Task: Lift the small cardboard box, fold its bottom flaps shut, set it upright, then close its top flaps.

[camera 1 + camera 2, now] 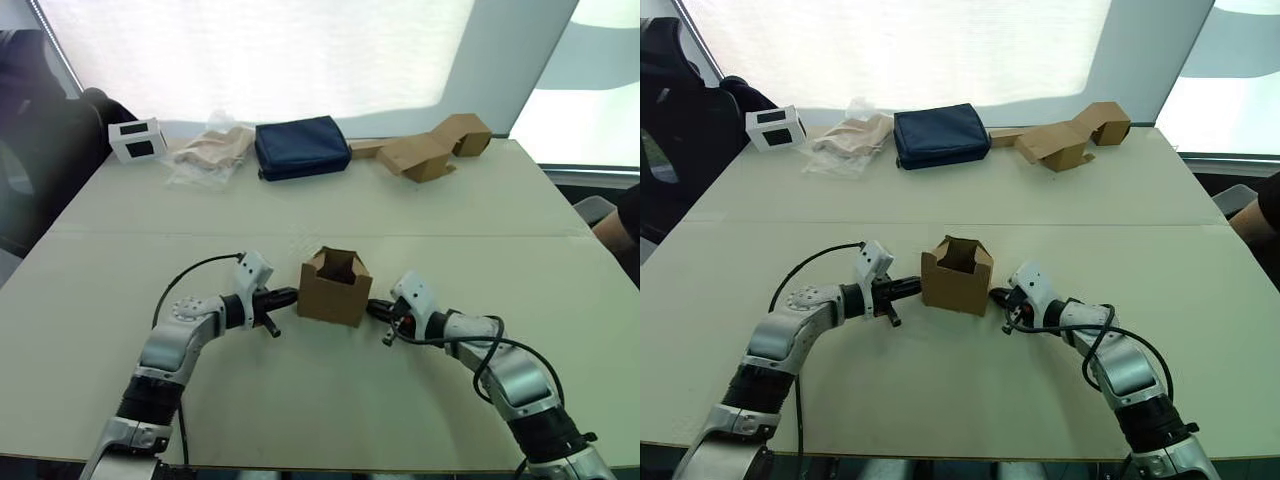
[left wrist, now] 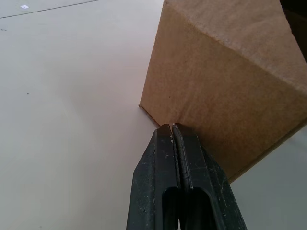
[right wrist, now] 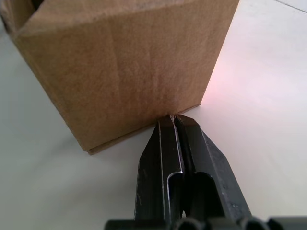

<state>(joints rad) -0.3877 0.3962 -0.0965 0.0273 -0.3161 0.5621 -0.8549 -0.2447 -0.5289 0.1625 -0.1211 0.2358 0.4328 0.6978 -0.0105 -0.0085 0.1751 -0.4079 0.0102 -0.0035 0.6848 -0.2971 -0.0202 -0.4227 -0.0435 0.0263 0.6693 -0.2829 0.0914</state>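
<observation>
The small cardboard box (image 1: 335, 288) stands upright between my left gripper (image 1: 285, 296) and right gripper (image 1: 377, 309), both pinched together empty, tips at opposite walls, equally near.

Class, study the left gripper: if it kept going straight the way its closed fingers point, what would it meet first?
Most likely the small cardboard box: the left gripper, fingers shut, points at the base of its side wall and seems to touch it already.

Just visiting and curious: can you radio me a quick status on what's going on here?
Left gripper and right gripper: jaws shut, tips pressed against opposite sides of the small plain brown cardboard box. Box upright on the table, top flaps open. Nothing in the way.
</observation>
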